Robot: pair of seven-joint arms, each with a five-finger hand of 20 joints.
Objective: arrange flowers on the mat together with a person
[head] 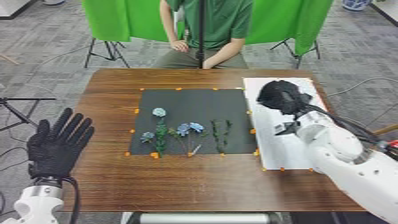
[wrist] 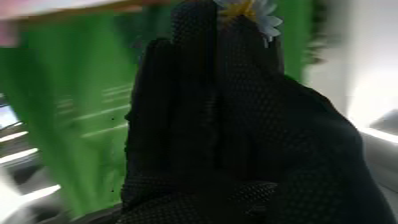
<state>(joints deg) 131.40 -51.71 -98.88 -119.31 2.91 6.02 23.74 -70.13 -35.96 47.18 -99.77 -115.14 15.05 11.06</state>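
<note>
- Head view: we see our left hand (head: 58,147), fingers straight and spread, beside the dark mat (head: 187,97).
- There, blue flowers (head: 184,128) and green sprigs (head: 219,135) lie on the mat; our right hand (head: 281,95) is over the white sheet (head: 277,152).
- Right wrist view: a yellow-centred flower (wrist: 266,17) shows at our right hand (wrist: 222,130); we cannot tell whether it is gripped.
</note>
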